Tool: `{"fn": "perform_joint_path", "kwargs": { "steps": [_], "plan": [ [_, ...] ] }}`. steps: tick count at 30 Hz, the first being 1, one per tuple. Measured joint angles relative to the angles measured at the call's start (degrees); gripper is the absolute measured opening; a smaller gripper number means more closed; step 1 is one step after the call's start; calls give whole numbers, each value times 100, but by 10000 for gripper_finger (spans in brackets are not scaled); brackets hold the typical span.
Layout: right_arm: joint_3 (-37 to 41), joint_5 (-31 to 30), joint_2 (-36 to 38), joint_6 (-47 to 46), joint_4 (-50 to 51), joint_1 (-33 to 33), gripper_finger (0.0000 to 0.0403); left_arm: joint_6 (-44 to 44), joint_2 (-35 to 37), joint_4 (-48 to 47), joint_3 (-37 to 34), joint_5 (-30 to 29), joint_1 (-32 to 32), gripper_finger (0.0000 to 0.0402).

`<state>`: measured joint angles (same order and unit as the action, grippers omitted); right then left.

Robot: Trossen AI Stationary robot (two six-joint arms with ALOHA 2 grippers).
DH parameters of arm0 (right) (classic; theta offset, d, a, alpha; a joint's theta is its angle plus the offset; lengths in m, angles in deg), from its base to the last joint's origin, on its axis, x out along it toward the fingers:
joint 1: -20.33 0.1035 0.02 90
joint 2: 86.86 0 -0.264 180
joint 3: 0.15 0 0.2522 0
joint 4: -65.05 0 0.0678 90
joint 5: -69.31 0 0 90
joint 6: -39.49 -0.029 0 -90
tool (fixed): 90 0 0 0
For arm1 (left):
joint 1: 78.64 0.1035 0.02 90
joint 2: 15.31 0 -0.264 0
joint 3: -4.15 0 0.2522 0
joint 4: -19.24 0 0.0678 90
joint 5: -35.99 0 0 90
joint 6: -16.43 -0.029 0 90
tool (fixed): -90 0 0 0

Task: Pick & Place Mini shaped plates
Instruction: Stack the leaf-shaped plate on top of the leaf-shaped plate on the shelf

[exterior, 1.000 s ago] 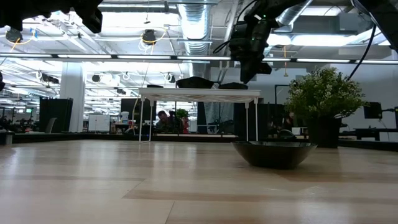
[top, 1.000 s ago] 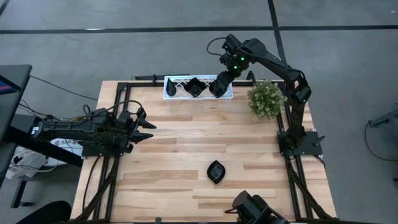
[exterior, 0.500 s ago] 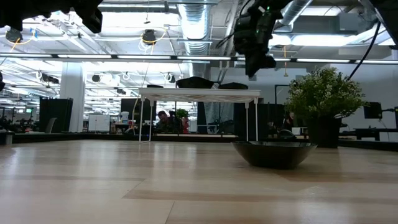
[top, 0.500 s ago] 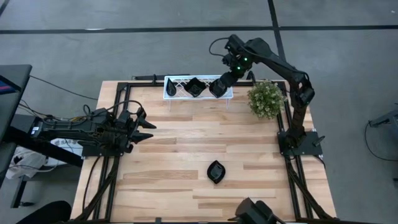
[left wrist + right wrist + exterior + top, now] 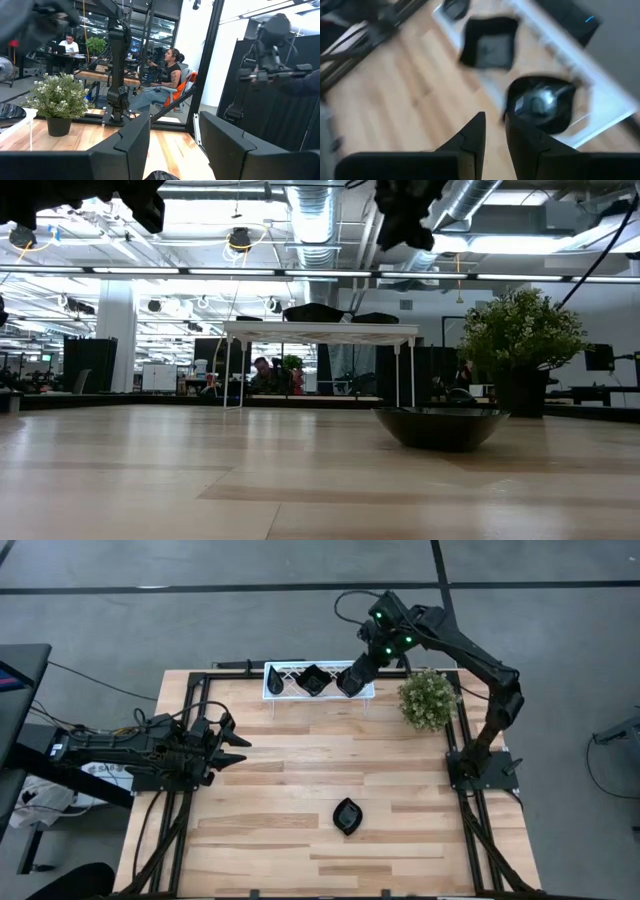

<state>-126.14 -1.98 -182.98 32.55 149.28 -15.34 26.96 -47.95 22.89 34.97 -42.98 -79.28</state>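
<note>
Three small glossy black plates lie on the white lattice tray at the table's far edge: a slim one, a square one and a rounded one. My right gripper hangs high above the tray's right end, slanting down, open by a narrow gap with nothing between its fingers. A leaf-shaped black plate rests on its base on the wood near the front edge. At the table's left side my left gripper waits, level and open.
A green potted plant stands right of the tray at the far right. The tray stands on thin legs above the tabletop. Black frame rails run along the table's left, right and far edges. Bare wood lies across the middle.
My right gripper has risen from just above the tray's right end to high over it, its fingers still showing at the top of the low view, and has drifted a little toward the far edge. The plates on the tray have stayed where they were.
</note>
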Motion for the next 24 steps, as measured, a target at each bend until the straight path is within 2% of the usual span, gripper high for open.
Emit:
{"fn": "perform_joint_path", "kwargs": {
  "steps": [9,17,24],
  "plan": [
    [0,84,106,-23,1493,1410,70,21,0,0,0,0,0,173],
    [0,32,88,-241,1622,2803,70,46,1,-2,0,0,0,173],
    [1,-555,-111,-409,1718,3523,70,46,0,-2,0,0,0,173]
  ]
}}
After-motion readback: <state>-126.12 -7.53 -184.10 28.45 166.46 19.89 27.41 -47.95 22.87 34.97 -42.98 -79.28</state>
